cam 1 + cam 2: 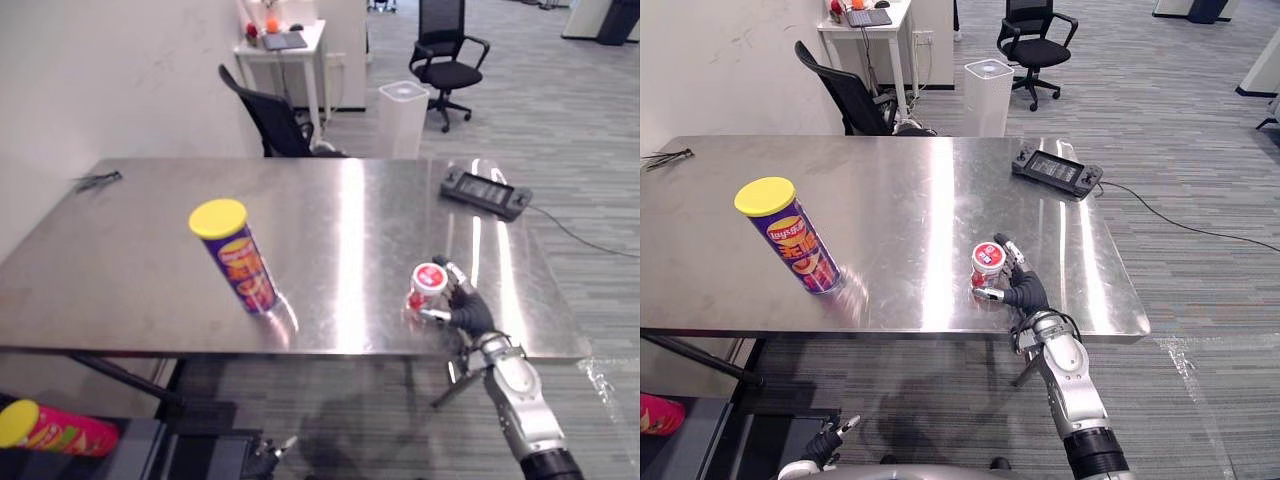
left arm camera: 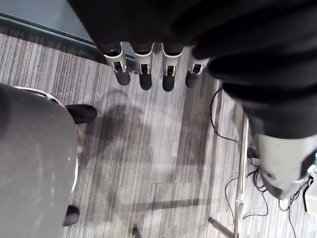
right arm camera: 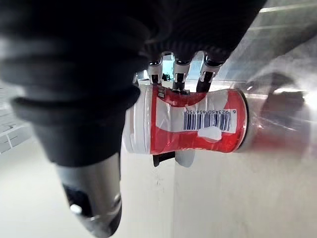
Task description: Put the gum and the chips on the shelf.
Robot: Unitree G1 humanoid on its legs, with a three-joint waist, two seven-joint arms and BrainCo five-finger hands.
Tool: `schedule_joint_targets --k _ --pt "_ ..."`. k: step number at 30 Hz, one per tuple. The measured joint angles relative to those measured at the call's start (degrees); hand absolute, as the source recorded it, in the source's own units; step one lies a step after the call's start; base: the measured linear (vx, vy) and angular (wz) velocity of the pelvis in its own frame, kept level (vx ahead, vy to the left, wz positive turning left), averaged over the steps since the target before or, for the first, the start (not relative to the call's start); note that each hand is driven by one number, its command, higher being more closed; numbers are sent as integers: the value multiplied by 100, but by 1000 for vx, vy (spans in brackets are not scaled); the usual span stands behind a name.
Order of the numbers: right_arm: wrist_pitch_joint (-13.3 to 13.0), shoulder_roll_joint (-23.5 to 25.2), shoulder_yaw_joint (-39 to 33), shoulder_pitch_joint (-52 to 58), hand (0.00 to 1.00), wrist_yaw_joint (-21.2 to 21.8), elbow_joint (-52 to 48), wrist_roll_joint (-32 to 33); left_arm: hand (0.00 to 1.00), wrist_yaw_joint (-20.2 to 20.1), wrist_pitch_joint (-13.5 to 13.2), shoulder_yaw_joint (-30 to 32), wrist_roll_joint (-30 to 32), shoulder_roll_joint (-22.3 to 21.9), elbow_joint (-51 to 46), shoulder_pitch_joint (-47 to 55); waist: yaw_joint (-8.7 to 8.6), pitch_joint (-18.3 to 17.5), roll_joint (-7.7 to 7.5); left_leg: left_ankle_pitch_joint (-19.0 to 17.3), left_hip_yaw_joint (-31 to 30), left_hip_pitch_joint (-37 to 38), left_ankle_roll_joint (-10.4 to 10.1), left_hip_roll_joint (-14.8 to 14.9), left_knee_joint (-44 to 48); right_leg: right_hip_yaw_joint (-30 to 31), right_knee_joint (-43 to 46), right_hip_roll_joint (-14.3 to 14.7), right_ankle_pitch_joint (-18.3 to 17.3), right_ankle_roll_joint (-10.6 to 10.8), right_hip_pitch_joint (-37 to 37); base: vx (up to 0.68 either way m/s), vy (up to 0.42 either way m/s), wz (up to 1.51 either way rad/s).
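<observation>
The gum, a small red bottle (image 1: 428, 286) with a white lid, stands near the steel table's front edge (image 1: 300, 350). My right hand (image 1: 468, 311) is open around it, fingers behind and thumb in front. In the right wrist view the fingers (image 3: 179, 70) reach straight to the red bottle (image 3: 193, 121). The chips, a purple can (image 1: 240, 262) with a yellow lid, stand leaning left of the table's middle, apart from both hands. My left hand (image 2: 144, 62) hangs open below the table over the floor.
A black handheld console (image 1: 487, 190) with a cable lies at the table's back right. A small dark object (image 1: 97, 181) lies at the far left. A pink chips can (image 1: 57, 428) lies low at the left. A black chair (image 1: 272, 122) and white bin (image 1: 403, 117) stand behind.
</observation>
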Motion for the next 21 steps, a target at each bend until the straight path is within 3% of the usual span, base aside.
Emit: schedule_joint_targets --k 5,6,21 --pt "13 2 -3 -158 0 -84 247 -5 0 1 0 -27 0 4 -31 -3 4 37 0 1 -48 0 1 0 0 -39 -6 0 -1 -1 27 -3 -4 3" --pt "13 2 -3 -175 100 -106 250 -5 0 0 0 -49 0 11 -43 -6 3 56 -6 2 -69 0 -1 0 0 -62 -19 0 -1 -1 47 -1 -9 8" --pt "32 85 7 -734 100 -268 608 -237 0 13 61 -62 0 4 -50 -121 119 165 -9 0 -75 -1 -4 -4 -2 -97 -82 0 0 -2 95 0 -1 0"
